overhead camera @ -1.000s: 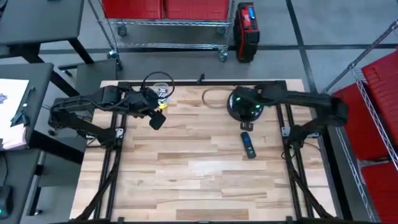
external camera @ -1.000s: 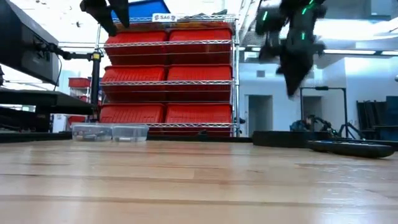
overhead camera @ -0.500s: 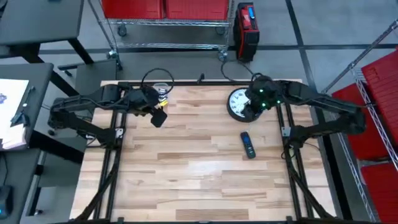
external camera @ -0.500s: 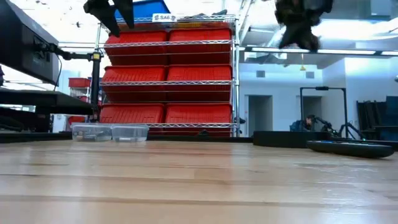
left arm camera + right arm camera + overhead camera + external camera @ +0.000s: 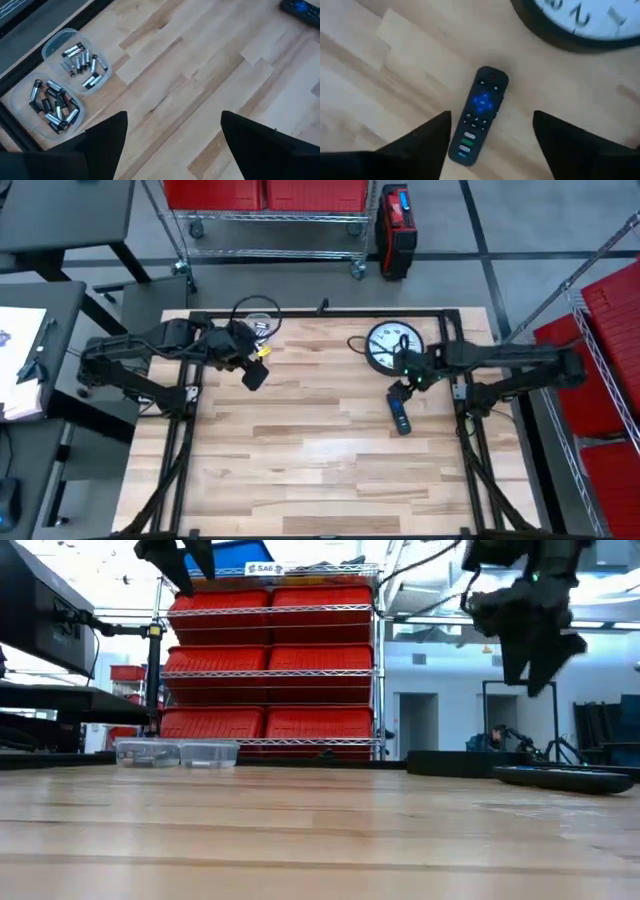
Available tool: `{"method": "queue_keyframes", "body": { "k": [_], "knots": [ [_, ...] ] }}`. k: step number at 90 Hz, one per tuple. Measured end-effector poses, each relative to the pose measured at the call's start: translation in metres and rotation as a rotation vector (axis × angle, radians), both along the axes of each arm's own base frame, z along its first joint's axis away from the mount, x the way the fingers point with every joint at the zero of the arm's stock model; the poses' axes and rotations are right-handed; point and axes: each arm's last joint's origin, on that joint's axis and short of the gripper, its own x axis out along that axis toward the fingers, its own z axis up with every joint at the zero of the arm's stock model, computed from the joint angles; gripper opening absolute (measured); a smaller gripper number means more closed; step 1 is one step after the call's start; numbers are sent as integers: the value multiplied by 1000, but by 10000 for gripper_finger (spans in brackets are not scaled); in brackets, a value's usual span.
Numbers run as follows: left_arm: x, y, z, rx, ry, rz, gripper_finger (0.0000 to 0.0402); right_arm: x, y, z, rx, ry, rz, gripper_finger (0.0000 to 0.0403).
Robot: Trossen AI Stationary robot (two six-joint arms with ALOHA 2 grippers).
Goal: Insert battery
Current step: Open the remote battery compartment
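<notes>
A black remote [image 5: 400, 413] lies flat on the wooden table, buttons up, near the right side; in the right wrist view the remote [image 5: 479, 116] shows between my fingers, well below them. My right gripper [image 5: 401, 390] [image 5: 492, 131] hovers open above its far end, touching nothing. Two clear tubs of batteries [image 5: 65, 80] stand at the far left edge [image 5: 261, 327]. My left gripper [image 5: 254, 376] [image 5: 172, 127] hangs open high over the table near the tubs, with nothing between its fingers.
A round wall clock [image 5: 388, 345] lies face up at the far right, just beyond the remote. Bare wood fills the middle and near half of the table. Red bins on a wire rack [image 5: 270, 660] stand behind the table.
My right gripper has risen from over the clock, swung toward the table's near edge, come down above the remote, and opened. The clock's white face, covered by the arm before, now shows.
</notes>
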Motion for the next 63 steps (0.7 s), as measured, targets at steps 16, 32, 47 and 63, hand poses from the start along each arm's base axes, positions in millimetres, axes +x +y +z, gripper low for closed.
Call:
{"method": "queue_keyframes", "body": {
  "k": [16,32,47,63],
  "knots": [
    [0,-2,0,-2,9,-36,302,1,10,-32,-4,26,-102,296],
    [0,-3,0,-4,20,-68,302,7,14,-52,-39,24,-149,297],
    [-1,-3,-2,6,53,-87,302,19,21,-72,-42,77,-118,297],
    [-4,-3,-3,5,80,-88,302,31,27,-98,-45,152,-112,297]
  ]
}}
